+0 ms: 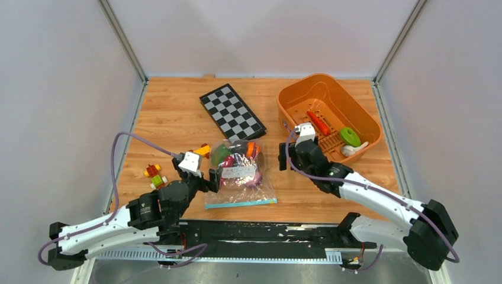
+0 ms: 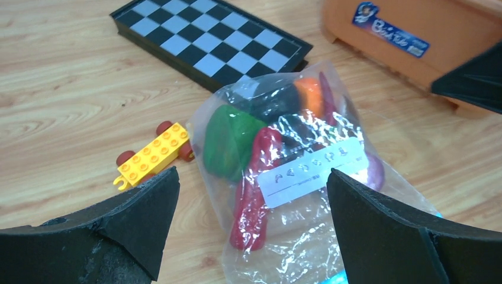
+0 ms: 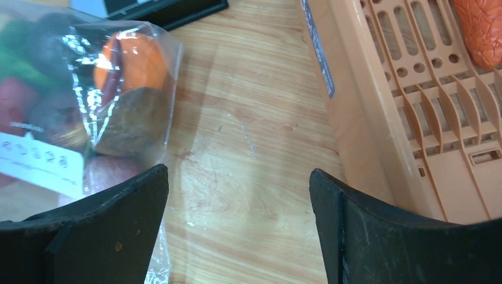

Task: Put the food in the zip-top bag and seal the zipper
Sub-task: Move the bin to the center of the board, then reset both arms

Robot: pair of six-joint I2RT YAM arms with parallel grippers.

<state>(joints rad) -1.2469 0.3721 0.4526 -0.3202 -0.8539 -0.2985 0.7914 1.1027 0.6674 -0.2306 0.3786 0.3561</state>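
Observation:
The zip-top bag (image 1: 240, 176) lies flat in the middle of the table, with its white label (image 2: 314, 171) facing up. Its light-blue zipper (image 1: 241, 203) runs along the near edge; I cannot tell whether it is sealed. Inside the bag is food: a green piece (image 2: 228, 139), a red pepper (image 2: 254, 189), an orange piece (image 3: 133, 59) and a dark one (image 2: 272, 103). My left gripper (image 2: 253, 174) is open, its fingers straddling the bag's left part from above. Between the bag and the basket my right gripper (image 3: 238, 171) is open over bare wood, holding nothing.
An orange basket (image 1: 308, 81) at the back right holds a red-orange piece (image 1: 319, 123), a green one (image 1: 350, 136) and a white one. A checkerboard (image 1: 232, 112) lies behind the bag. A yellow toy car (image 2: 154, 154) and toy bricks (image 1: 155, 176) sit left of the bag.

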